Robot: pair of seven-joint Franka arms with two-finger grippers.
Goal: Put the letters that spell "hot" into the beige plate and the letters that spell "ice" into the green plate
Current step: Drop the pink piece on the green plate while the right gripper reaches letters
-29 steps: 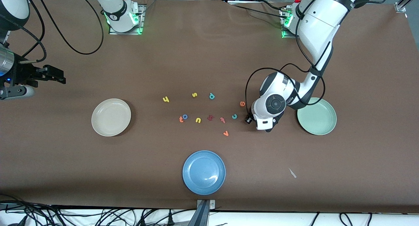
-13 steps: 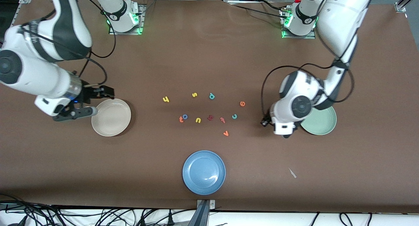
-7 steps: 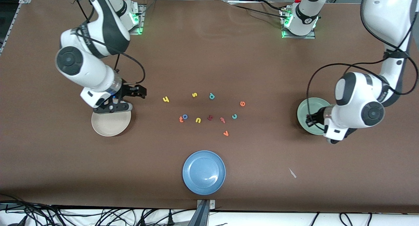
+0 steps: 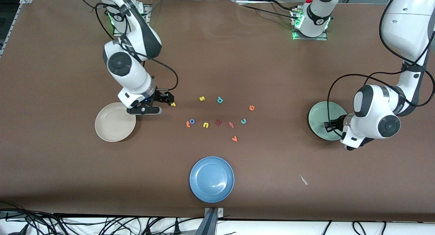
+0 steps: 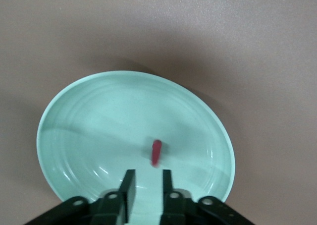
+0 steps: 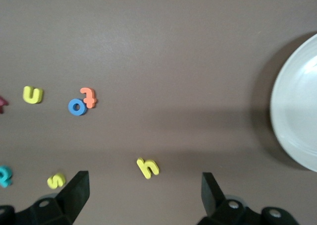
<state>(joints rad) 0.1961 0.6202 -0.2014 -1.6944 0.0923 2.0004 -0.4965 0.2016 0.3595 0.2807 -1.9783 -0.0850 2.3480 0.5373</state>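
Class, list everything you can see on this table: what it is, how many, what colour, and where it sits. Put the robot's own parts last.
Plates: three; beige plate toward the right arm's end, green plate toward the left arm's end, blue plate nearest the front camera.
Yellow letters: three, mid-table; h, s, u.
Orange letters: three, mid-table; t, e, v.
Blue letter: one; o, against the t.
Teal letters: two, mid-table; p, c.
Salmon f-like letter: one, beside the c.
Dark red: two; i in the green plate, unclear letter mid-table.
Paper scrap: one, white, on the table.
Right gripper: open, over the h.
Left gripper: open, over the green plate.
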